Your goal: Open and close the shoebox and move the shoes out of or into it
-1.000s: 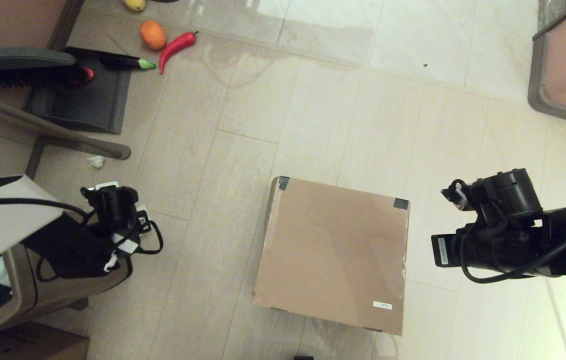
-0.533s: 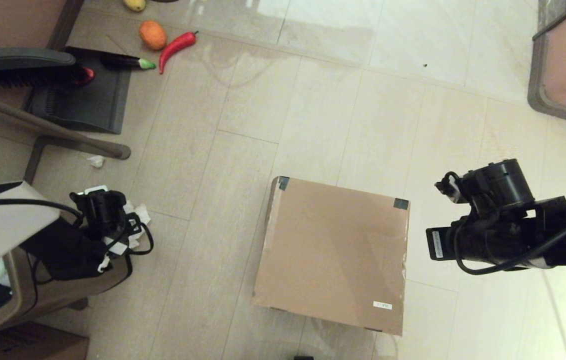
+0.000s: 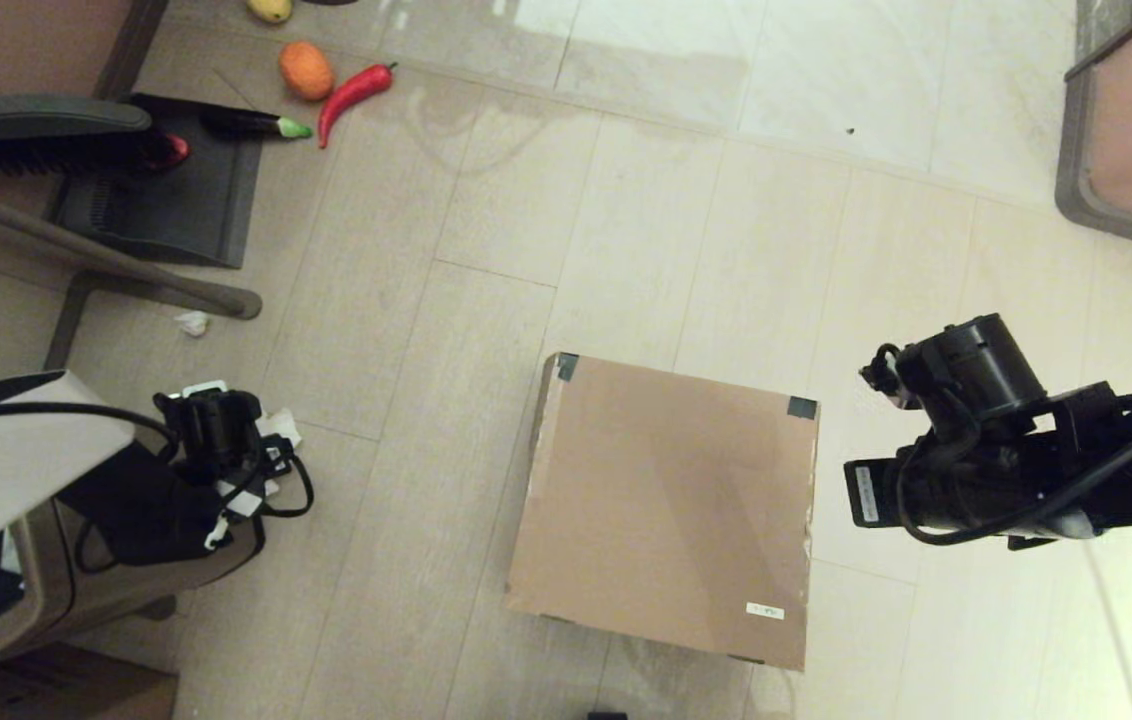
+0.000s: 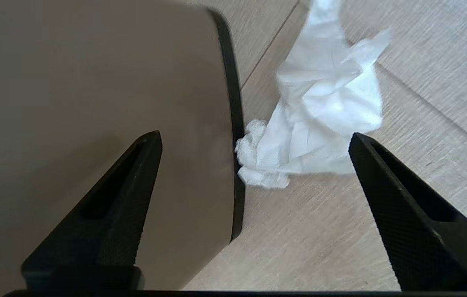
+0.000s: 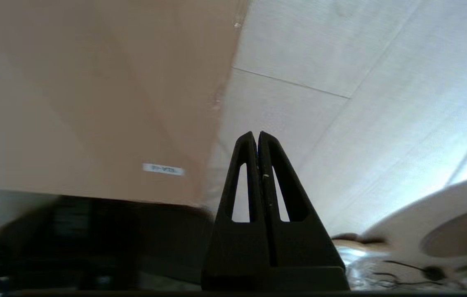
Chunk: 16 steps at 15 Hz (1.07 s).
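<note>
The shoebox [image 3: 666,510] sits on the floor [image 3: 626,200] with its lid down. The right gripper [image 5: 257,138] hovers just beside the box's right edge, fingers pressed together and holding nothing. The left gripper [image 4: 254,140] hangs well off to the left, spread wide above a crumpled tissue [image 4: 320,115].
</note>
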Motion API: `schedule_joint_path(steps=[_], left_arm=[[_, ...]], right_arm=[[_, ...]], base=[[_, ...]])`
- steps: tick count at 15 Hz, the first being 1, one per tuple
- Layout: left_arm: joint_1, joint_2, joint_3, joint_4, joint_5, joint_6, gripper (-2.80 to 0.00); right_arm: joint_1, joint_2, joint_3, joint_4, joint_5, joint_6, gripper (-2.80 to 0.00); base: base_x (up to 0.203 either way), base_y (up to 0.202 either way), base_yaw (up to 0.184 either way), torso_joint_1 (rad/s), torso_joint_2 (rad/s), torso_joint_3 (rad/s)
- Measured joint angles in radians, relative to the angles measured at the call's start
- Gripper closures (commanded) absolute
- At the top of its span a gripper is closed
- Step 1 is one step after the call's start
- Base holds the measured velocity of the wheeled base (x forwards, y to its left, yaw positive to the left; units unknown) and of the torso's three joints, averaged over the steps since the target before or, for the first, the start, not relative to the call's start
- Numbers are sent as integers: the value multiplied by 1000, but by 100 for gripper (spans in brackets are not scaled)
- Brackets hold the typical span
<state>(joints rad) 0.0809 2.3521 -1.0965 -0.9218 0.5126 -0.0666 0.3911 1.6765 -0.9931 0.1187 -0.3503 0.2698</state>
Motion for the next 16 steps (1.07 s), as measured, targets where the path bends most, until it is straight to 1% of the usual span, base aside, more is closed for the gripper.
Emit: schedule_joint_path(steps=[3, 7, 9, 11, 15, 16], left_arm=[[0, 22, -35, -3, -3, 7, -280], [2, 63, -89, -8, -61, -1, -280], [6, 92, -143, -9, -73, -21, -280], [13, 118, -189, -5, -106, -25, -280], [17, 161, -244, -3, -119, -37, -280], [19, 173, -258, -3, -119, -44, 0]], right_arm=[[2, -17, 10, 8, -8, -10, 0], [1, -40, 31, 10, -8, -9, 0], [-5, -58, 44, 28, -8, -6, 0], [-10, -72, 56, 41, -8, -2, 0], [-21, -83, 62, 41, -8, -1, 0], [-23, -85, 63, 42, -8, -1, 0]], base=[[0, 0, 0, 0, 0, 0], [0, 0, 0, 0, 0, 0], [0, 0, 0, 0, 0, 0], [0, 0, 0, 0, 0, 0], [0, 0, 0, 0, 0, 0], [0, 0, 0, 0, 0, 0]])
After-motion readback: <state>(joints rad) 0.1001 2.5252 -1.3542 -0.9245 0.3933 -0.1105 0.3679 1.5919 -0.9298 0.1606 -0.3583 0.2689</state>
